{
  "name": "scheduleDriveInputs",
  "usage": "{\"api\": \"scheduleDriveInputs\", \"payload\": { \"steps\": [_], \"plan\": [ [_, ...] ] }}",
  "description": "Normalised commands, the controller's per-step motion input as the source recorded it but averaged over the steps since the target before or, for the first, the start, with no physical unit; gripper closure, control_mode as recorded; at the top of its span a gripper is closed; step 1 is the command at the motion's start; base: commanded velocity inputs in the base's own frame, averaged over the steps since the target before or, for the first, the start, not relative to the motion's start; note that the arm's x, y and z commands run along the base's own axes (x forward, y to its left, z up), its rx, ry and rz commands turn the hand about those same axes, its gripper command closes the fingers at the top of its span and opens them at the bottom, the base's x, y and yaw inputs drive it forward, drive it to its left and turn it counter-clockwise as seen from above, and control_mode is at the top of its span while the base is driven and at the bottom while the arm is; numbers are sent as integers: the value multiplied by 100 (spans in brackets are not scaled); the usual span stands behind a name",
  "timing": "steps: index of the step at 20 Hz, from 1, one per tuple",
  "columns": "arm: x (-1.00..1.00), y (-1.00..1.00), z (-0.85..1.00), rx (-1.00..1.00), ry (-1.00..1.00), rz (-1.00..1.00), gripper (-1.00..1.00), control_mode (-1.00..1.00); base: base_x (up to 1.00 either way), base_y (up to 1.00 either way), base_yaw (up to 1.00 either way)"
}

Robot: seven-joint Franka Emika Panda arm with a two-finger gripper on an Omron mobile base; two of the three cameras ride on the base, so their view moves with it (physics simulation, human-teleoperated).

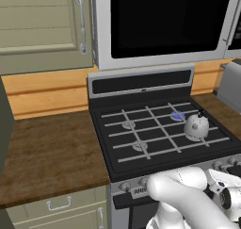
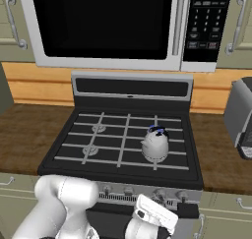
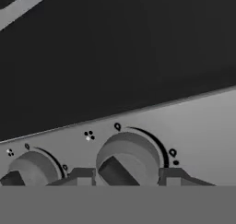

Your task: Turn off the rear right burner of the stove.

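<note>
The stove (image 1: pixel 160 152) is a black gas range with light-grey grates. Its rear right burner (image 1: pixel 178 115) glows blue, and from the right base view that blue burner (image 2: pixel 156 130) peeks out just behind the white kettle (image 2: pixel 155 145). Round knobs line the silver front strip (image 2: pixel 147 191). In the hand view my gripper (image 3: pixel 128 174) is open and pressed up close to one round knob (image 3: pixel 131 154). One fingertip (image 3: pixel 83 174) stands on each side of that knob. The knob's dark handle bar is tilted.
The white kettle (image 1: pixel 196 126) stands on the front right grate. Two unlit silver burner discs (image 1: pixel 128 125) lie on the left half. A big microwave (image 2: pixel 108 26) hangs above the range. A grey appliance (image 2: pixel 241 117) sits on the right counter. A second knob (image 3: pixel 34 170) is to the left.
</note>
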Motion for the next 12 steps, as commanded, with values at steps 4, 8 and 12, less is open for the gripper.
{"api": "scheduleDriveInputs", "payload": {
  "steps": [4,8,12],
  "plan": [
    [20,0,41,31,-16,-23,100,-100,0,0,0],
    [18,0,35,29,-11,-20,100,-100,0,0,0],
    [11,0,29,23,-2,-16,100,-100,0,0,0]
  ]
}}
